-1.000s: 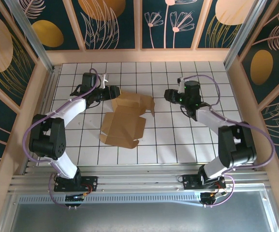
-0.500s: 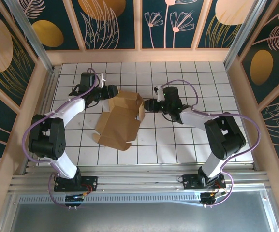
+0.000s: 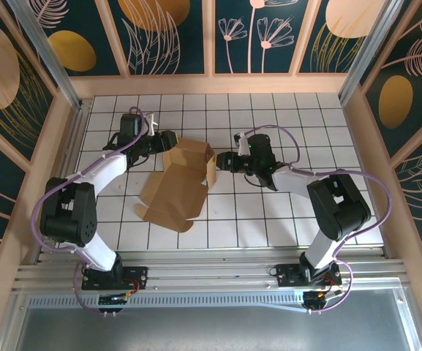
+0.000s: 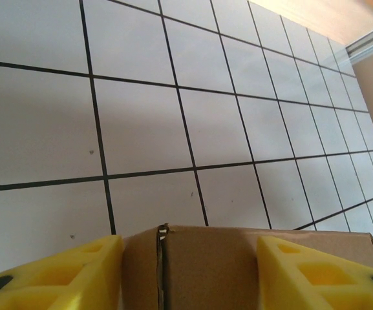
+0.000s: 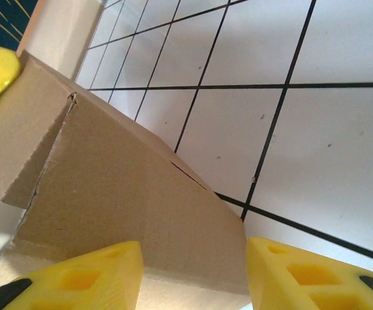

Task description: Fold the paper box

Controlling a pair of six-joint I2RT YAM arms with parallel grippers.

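Note:
The paper box (image 3: 175, 191) is a brown cardboard sheet lying mid-table, its far end folded up into low walls. My left gripper (image 3: 169, 140) is at the raised far-left corner. In the left wrist view its yellow fingers (image 4: 70, 274) stand wide apart, with a cardboard wall (image 4: 205, 265) and its slit between them. My right gripper (image 3: 222, 161) is against the raised right wall. In the right wrist view that gripper (image 5: 192, 258) is open, and the slanted cardboard wall (image 5: 108, 174) lies just ahead of its fingers (image 5: 89, 274).
The white tiled table (image 3: 284, 219) is fenced by wooden walls (image 3: 364, 146) on three sides. An aluminium rail (image 3: 211, 274) runs along the near edge by the arm bases. Open tiles lie near and to the right of the box.
My right arm swung left from the table's right half to the box's right wall. The box slid and turned toward the near left, and its right flap now stands up. The left gripper hardly moved.

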